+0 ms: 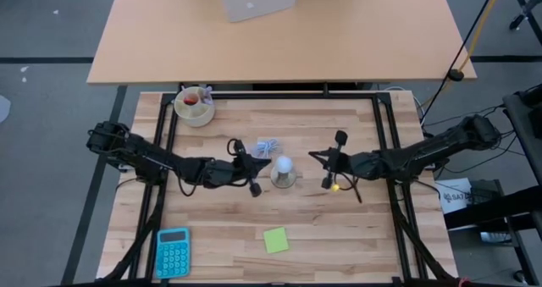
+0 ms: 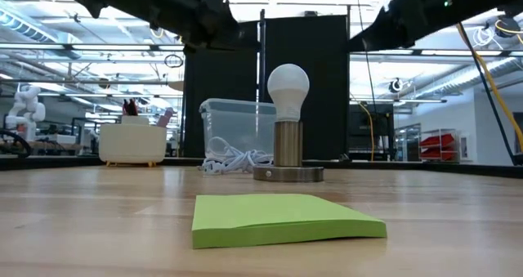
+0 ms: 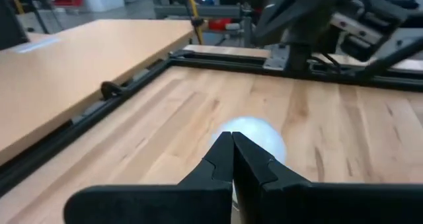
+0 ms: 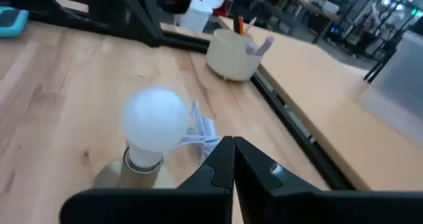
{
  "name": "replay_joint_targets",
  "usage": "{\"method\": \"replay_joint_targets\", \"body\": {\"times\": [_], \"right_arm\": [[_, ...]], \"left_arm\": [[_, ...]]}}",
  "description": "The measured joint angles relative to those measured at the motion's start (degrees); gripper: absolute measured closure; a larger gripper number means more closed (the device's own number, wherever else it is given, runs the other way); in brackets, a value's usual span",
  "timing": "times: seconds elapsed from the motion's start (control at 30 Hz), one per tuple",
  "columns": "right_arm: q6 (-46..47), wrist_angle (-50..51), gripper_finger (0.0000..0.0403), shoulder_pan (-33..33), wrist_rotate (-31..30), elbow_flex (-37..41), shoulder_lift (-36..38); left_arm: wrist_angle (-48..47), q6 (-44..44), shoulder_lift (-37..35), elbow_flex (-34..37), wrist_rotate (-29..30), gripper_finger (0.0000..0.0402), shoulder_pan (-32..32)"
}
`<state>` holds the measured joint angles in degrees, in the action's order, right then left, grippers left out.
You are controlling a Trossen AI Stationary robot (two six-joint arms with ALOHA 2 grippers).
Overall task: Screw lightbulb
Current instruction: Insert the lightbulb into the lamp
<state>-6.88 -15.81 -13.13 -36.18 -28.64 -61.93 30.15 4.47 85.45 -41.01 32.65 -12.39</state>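
Apparently seated upright, the lightbulb (image 2: 288, 87) tops its socket (image 2: 288, 172), both grippers closed.

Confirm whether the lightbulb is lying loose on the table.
No, the lightbulb stands upright in the socket base on the table.

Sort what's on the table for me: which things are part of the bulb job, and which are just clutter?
Job: lightbulb, standing upright in the socket base; white cable beside it.

Lying about: green sticky notes, blue calculator, cream bowl holding small items.
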Motion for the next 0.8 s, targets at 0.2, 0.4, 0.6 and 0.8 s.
{"method": "replay_joint_targets", "body": {"times": [0.2, 0.4, 0.6, 0.8], "right_arm": [[4.7, -9.5, 0.0403, 0.2, -7.0, 5.0, -5.9], [5.8, -43.2, 0.0403, -1.0, -6.8, 22.6, -7.7], [3.5, -51.5, 0.0403, -1.8, 0.3, 27.2, -6.8], [0.3, -50.0, 0.0403, 1.2, 6.0, 23.2, -6.9]], "left_arm": [[-0.5, 0.0, 0.0, 2.0, 0.4, 0.0401, -1.3], [6.9, -2.6, 0.0, 6.5, 2.6, 0.0401, -2.6], [15.0, -6.5, 0.0, 10.5, 1.0, 0.0401, -2.2], [15.8, -4.9, 0.1, 10.1, -7.9, 0.0401, 0.1]]}}
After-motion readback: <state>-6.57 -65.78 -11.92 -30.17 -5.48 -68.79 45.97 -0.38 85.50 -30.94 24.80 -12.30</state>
